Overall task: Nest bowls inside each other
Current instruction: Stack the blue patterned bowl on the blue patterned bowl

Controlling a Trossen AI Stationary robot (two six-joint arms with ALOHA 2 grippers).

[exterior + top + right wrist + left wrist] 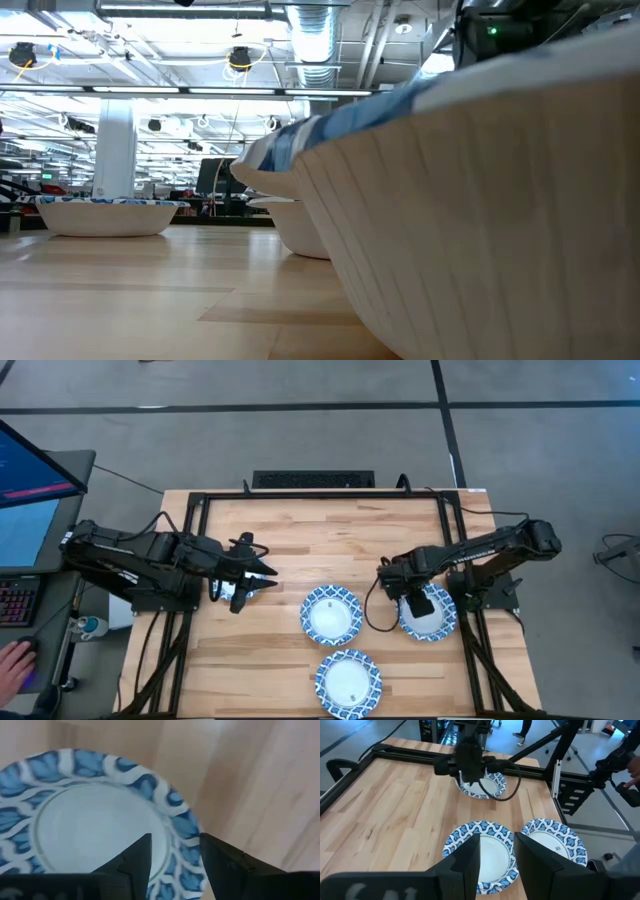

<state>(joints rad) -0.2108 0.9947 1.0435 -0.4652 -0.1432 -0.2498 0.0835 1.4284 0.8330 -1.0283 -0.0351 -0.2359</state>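
Observation:
Four white bowls with blue-patterned rims stand on their bases on the wooden table. One is in the middle (pixel 330 614), one at the near edge (pixel 348 682), one on the right, and one on the left. My right gripper (pixel 418 605) is open and points down over the right bowl. In the right wrist view (pixel 172 847), one finger stands over the bowl's inside and the other outside its rim (pixel 176 827). My left gripper (pixel 268 580) is open and empty above the table's left part, left of the middle bowl (pixel 480 852). My right gripper has its fingers on either side of the right bowl's rim (pixel 180 860), coming from above. I cannot tell whether they touch it. The bowl stands flat on the table.
A black frame (pixel 300 494) runs round the table's far and side edges. Bare wood lies in the table's far half (pixel 320 540) and near left (pixel 230 670). A person's hand (pixel 12 660) is at a keyboard off the table's left. The near bowl (pixel 480 200) fills much of the low view.

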